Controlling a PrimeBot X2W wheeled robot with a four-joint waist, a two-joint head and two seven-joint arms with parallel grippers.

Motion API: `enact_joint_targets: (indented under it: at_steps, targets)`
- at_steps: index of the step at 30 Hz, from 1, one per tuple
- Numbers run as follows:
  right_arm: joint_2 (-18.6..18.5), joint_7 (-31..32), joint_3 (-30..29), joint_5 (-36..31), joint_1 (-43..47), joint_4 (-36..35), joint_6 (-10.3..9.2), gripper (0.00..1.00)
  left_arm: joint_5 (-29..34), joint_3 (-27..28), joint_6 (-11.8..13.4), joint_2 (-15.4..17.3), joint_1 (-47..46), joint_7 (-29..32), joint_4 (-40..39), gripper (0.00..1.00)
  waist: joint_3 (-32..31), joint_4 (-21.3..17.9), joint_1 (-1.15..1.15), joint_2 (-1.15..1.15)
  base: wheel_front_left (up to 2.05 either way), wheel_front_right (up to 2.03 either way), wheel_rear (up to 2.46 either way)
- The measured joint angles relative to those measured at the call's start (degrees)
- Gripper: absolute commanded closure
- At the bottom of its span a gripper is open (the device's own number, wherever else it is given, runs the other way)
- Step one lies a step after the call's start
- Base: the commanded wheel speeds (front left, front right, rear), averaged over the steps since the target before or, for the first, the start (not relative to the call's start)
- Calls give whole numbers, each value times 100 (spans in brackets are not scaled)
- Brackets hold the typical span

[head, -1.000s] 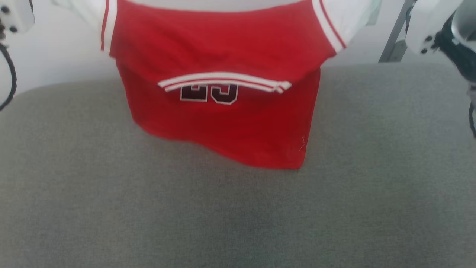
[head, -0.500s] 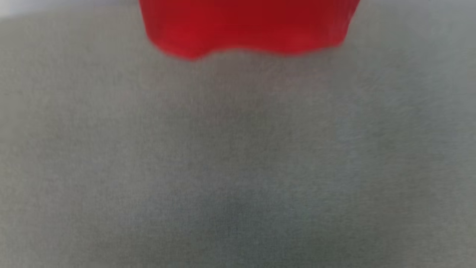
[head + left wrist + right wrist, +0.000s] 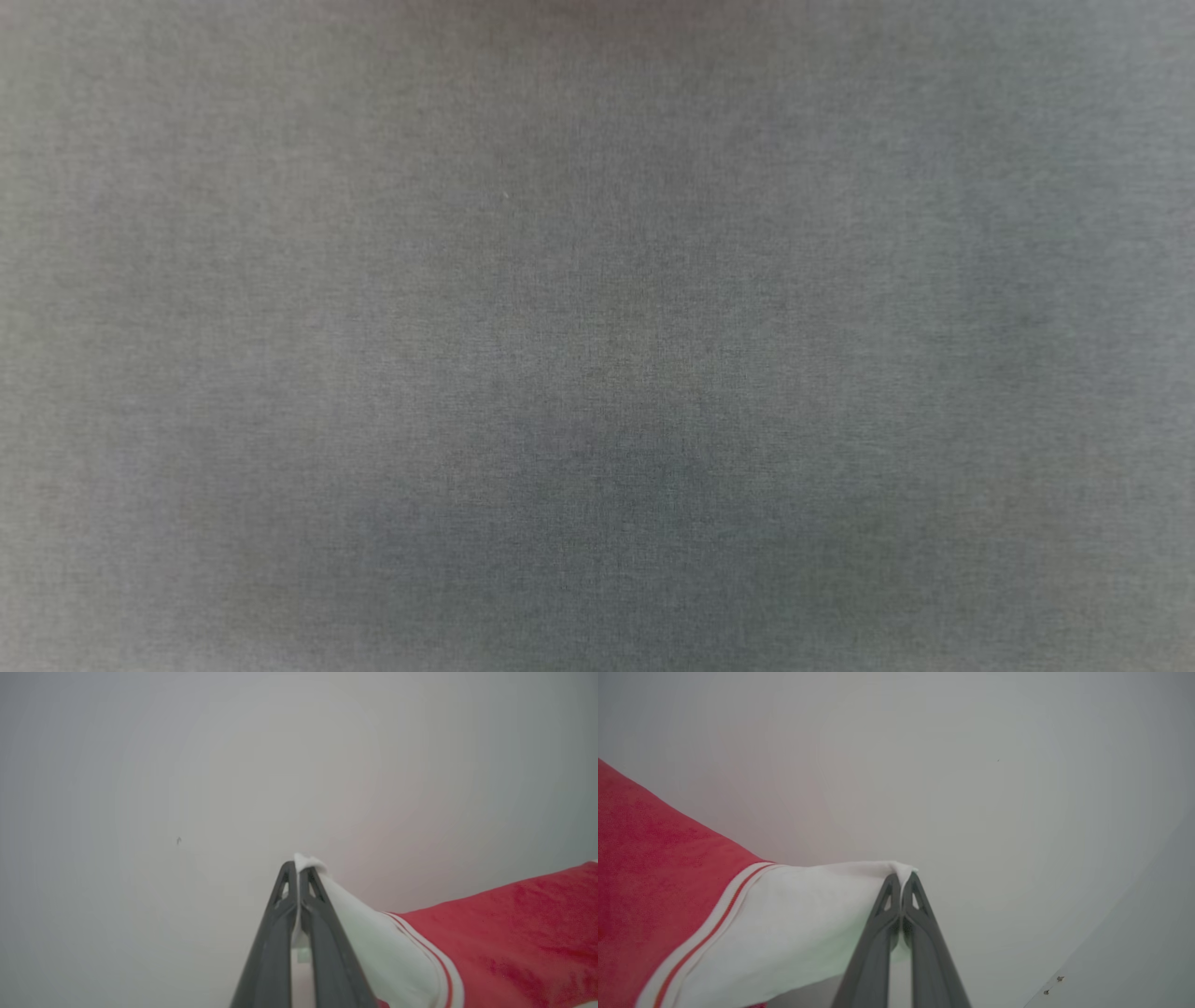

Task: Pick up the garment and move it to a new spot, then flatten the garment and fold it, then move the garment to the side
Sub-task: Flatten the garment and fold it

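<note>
In the left wrist view the garment (image 3: 504,933) hangs to the right of my left gripper (image 3: 298,868), red body with a white sleeve and striped trim. That gripper is shut on the white sleeve tip, which pokes out past the fingertips. In the right wrist view the garment (image 3: 668,896) stretches to the left of my right gripper (image 3: 902,877), which is shut on the other white sleeve's edge. The cloth is held taut between both grippers in the air, in front of a pale wall. The garment's lower part is out of view.
The head view looks down on a grey fabric surface (image 3: 597,336) with a soft darker shadow near its lower middle. A plain pale wall (image 3: 187,765) stands behind both grippers; two small screw marks (image 3: 1052,984) sit low on the right.
The head camera has tilted down: the red garment, the arms and the surface's far edge slid up out of its picture, leaving grey fabric.
</note>
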Motion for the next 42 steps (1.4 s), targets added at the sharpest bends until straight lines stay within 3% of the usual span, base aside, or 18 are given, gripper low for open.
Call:
enact_joint_targets:
  at_steps: [5, 8, 12, 13, 18, 26, 32, 38, 42]
  targets:
    - [287, 259, 292, 1192, 750, 488, 0, 100, -646, -592, -22, 38, 1045, 780, -18, 100, -298, -7, 0, 0, 0, 0, 0]
    - [213, 636, 736, 1950, 1238, 436, 0, 100, -1174, -817, -22, 259, 1773, 1277, -259, 100, -519, -14, 0, 0, 0, 0, 0]
    - [-168, 1295, 1500, 2967, 2063, -103, 0, 100, -1757, -870, -22, 543, 2750, 1802, -584, 100, -838, -19, 0, 0, 0, 0, 0]
    - [-168, 1295, 1500, 2967, 2063, -103, 0, 100, -1757, -870, -22, 543, 2750, 1802, -584, 100, -838, -19, 0, 0, 0, 0, 0]
    - [-938, 2267, 2063, 4072, 3187, -1107, 0, 100, -2220, -826, 137, 837, 3866, 2257, -1216, 100, -1253, -20, 0, 0, 0, 0, 0]
    - [-1897, 3360, 2430, 5070, 4805, -2640, 0, 100, -2805, -676, 840, 1604, 5606, 2606, -2989, 100, -1801, -14, 0, 0, 0, 0, 0]
    - [-2406, 4074, 2465, 5618, 5859, -3556, -1, 100, -3176, -503, 1658, 2225, 6847, 2739, -4485, 100, -2015, -26, 0, 0, 0, 0, 0]
    - [-2749, 4664, 2192, 6057, 6832, -4209, 0, 100, -3517, -282, 2508, 2747, 7945, 2766, -5716, 100, -2082, -9, 0, 0, 0, 0, 0]
    - [-2855, 4949, 1816, 6160, 7427, -4490, -1, 100, -3630, -181, 2900, 3018, 8554, 2664, -6261, 100, -2061, 16, 0, 0, 0, 0, 0]
